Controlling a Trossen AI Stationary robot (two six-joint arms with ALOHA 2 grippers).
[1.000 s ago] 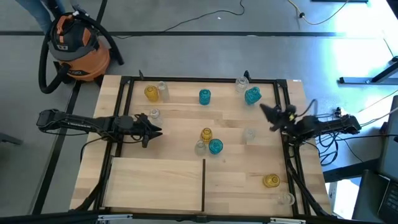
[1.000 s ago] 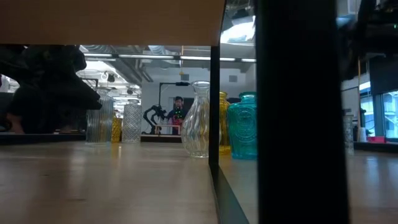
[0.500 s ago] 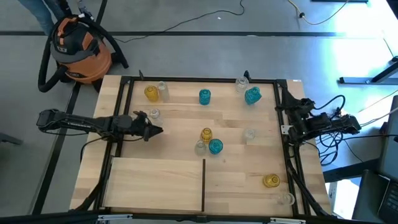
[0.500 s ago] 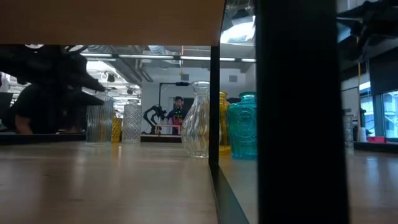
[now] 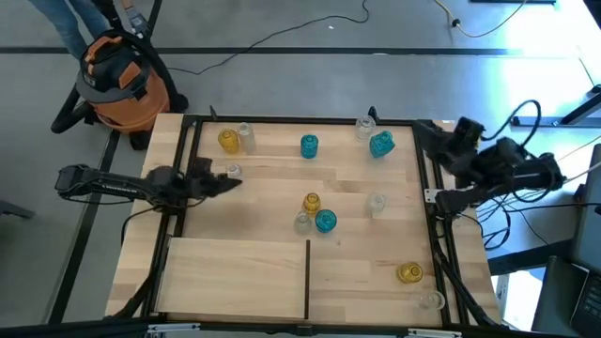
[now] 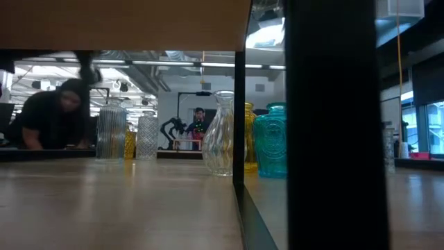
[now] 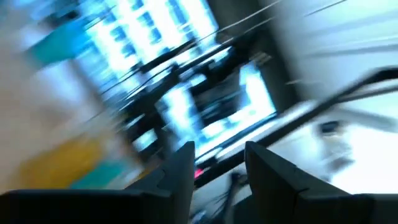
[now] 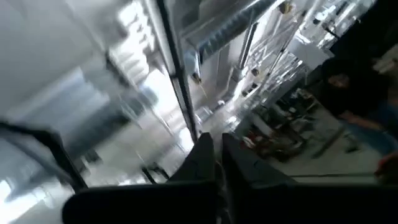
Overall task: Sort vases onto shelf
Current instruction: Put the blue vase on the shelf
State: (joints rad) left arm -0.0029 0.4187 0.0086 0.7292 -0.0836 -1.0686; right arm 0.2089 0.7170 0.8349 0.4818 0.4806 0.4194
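Several small glass vases stand upright on their bases on the pale-wood table top: an amber one (image 5: 228, 141), a teal one (image 5: 309, 145) and another teal one (image 5: 381, 144) near the far edge. An amber (image 5: 311, 202), clear (image 5: 302, 222) and teal (image 5: 325, 221) cluster stands mid-table. My left gripper (image 5: 228, 181) hangs at the left beside a small clear vase (image 5: 232, 172), open (image 7: 217, 171), nothing between its fingers. My right gripper (image 5: 437, 136) is raised high over the right frame rail, shut (image 8: 217, 158) and empty.
An amber vase (image 5: 408, 272) and a clear one (image 5: 430, 299) stand near the right front corner. Black frame rails (image 5: 441, 235) border the table. An orange vacuum (image 5: 117, 80) and a person's legs (image 5: 80, 19) are on the floor beyond the far left corner.
My right gripper has drawn back from over the table toward the right edge and risen high, staying shut. My left gripper has risen well up, tipped upward and rolled, its opening unchanged. No vase has moved.
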